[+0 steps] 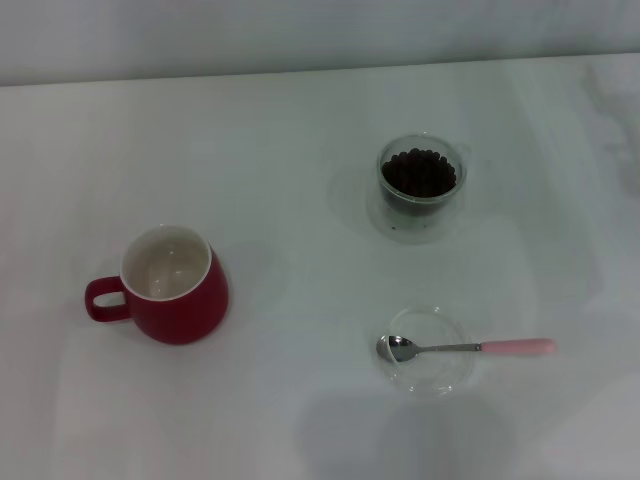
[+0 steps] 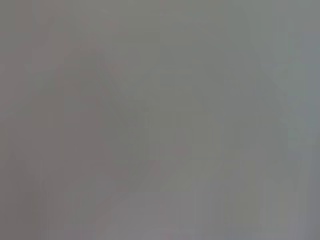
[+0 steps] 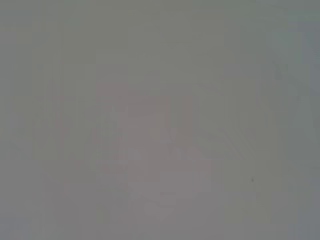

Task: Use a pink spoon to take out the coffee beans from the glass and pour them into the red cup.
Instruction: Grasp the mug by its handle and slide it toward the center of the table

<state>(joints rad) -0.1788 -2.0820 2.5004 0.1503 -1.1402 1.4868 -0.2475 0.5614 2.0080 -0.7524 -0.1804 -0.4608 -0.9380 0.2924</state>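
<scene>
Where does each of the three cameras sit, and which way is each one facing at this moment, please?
Head view: from the robot's head, looking forward and down at the white table with the red cup, the glass of coffee beans, and the pink spoon lying across a shallow glass dish; no arm shows.
Left wrist view: on the left arm's wrist, facing a blank pale surface; no fingers show.
Right wrist view: on the right arm's wrist, likewise blank.
Shared: nothing identifiable appears in two views.

Deep red cup [image 1: 178,292] with a white inside; clear glass [image 1: 421,187] of near-black coffee beans [image 1: 420,173]; pink spoon [image 1: 462,347], shiny metal bowl; pale counter [image 1: 300,150].
</scene>
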